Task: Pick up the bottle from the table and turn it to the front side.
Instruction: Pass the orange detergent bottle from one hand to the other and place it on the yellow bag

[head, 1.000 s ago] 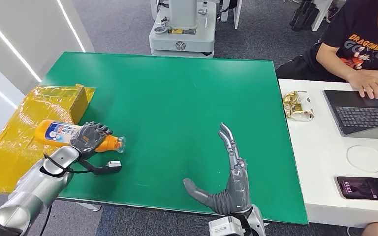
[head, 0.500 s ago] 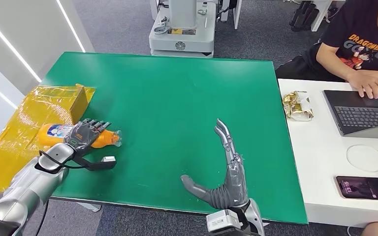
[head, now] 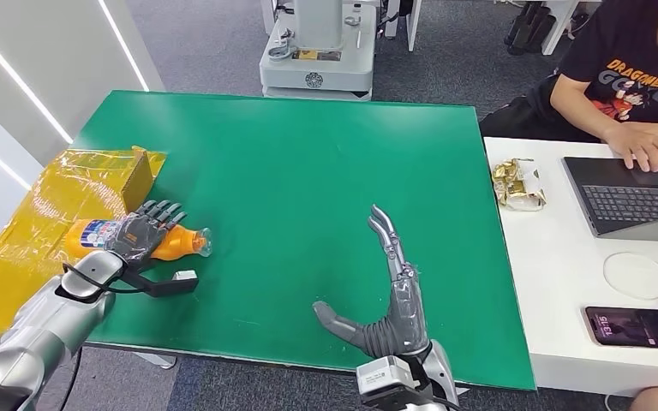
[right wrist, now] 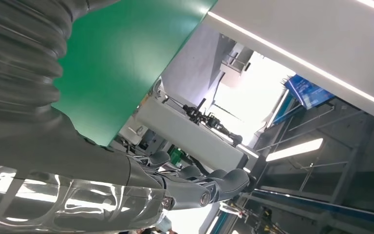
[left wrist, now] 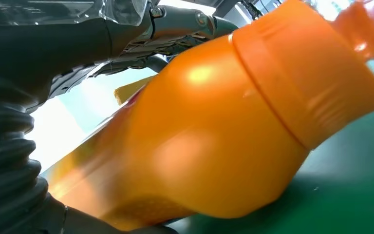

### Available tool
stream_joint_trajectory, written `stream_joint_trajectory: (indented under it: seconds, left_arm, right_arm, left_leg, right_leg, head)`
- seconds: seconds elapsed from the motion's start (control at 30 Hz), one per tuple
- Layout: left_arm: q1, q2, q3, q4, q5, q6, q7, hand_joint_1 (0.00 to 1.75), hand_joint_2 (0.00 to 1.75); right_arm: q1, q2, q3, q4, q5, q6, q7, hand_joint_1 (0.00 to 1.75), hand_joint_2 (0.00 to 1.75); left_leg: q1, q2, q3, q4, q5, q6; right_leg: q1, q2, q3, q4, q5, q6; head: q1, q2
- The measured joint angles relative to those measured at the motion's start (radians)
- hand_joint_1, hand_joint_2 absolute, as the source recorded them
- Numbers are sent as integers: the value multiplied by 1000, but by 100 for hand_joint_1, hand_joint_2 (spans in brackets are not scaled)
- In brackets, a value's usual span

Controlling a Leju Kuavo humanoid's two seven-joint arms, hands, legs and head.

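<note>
Orange plastic marks the bottle (head: 137, 241), which lies on its side at about eight o'clock on the green tabletop (head: 308, 171), near that edge, its cap end pointing toward three o'clock and its labelled body toward nine. The left hand (head: 141, 233) lies over the bottle's middle with its fingers straight, reaching past the far side; in the left wrist view the bottle (left wrist: 214, 131) sits against the palm, with fingers over it and the thumb under it. Just beyond it, at about nine o'clock, a yellow-wrapped box (head: 107, 175) sits on a yellow sheet. The right hand (head: 390, 300) stands at about six o'clock, holding nothing, fingers straight and together pointing toward twelve, thumb spread out toward nine. At three o'clock, past the green edge, a person types on a laptop (head: 634, 197) on a white desk.
</note>
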Motion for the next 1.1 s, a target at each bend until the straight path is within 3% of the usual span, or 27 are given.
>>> stream_joint_trajectory:
  seconds: [0.27, 0.47, 0.73, 0.97, 1.1]
  left_arm:
    - [53, 25, 37, -28, 16, 44, 27, 0, 175]
    - [170, 58, 100, -148, 1, 68, 50, 0, 175]
    - [356, 67, 229, -385, 3, 70, 38, 0, 175]
    - [488, 34, 310, -652, 143, 126, -82, 0, 175]
    - [517, -27, 322, -790, 459, 161, -269, 0, 175]
  right_arm:
    - [-1, 0, 1, 6, -3, -2, -1, 0, 175]
    - [0, 0, 1, 6, -2, -3, -1, 0, 175]
    - [6, 0, 1, 3, 19, -4, 11, 0, 175]
    - [24, 1, -4, -19, 59, 25, 27, 0, 175]
    - [44, 4, -15, -40, 87, 49, 34, 0, 175]
  left_leg:
    - [0, 0, 0, 0, 0, 0]
    - [0, 0, 0, 0, 0, 0]
    - [0, 0, 0, 0, 0, -1]
    - [0, 0, 0, 0, -1, 0]
    - [0, -1, 0, 0, -1, 0]
  right_leg:
    - [0, 0, 0, 0, 0, 0]
    - [0, 1, -1, 0, -1, -1]
    - [0, 1, -1, 0, -1, -1]
    - [0, 0, -1, -1, -1, -1]
    - [0, -1, -1, -1, -1, -1]
  head:
    - [0, 0]
    - [0, 0]
    - [0, 0]
    - [0, 0]
    - [0, 0]
